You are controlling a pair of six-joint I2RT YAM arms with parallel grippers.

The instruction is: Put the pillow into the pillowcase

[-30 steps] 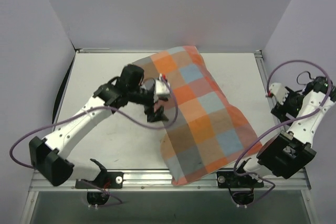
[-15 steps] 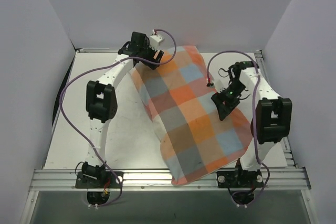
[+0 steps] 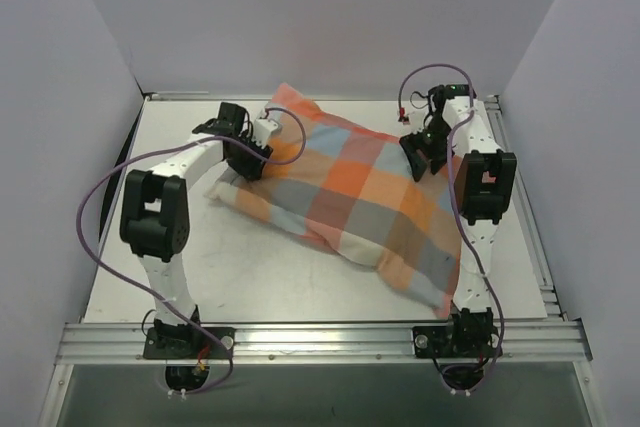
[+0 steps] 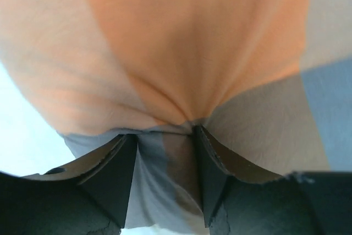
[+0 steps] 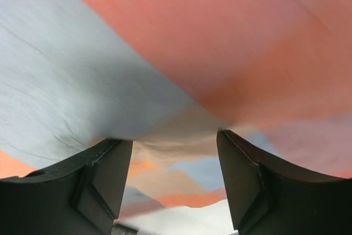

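Half a second ago the pillowcase (image 3: 350,197) ran from the back of the table (image 3: 200,257) down to the front rail (image 3: 320,332), and its near end hung over that rail. Now it has swung round. It lies flat across the table, from the back left to the front right, and all of it is on the table. It looks flat and empty. The pillow itself cannot be seen from any view.

The left gripper (image 3: 247,157) has come forward from the back edge. It sits at the left end of the pillowcase. From the left wrist camera, its two black fingers (image 4: 113,174) are close together, with a bunched fold of grey and orange cloth pinched between them. It is grasping the pillowcase.

The right gripper (image 3: 420,155) has moved toward the back left. It sits on the far right edge of the pillowcase. From the right wrist camera, its fingers (image 5: 245,174) stand wider apart, and no fold of cloth is pinched between them. It is not gripping the pillowcase.

Both arms reach out from the near edge. Purple cables (image 3: 95,212) loop beside them.
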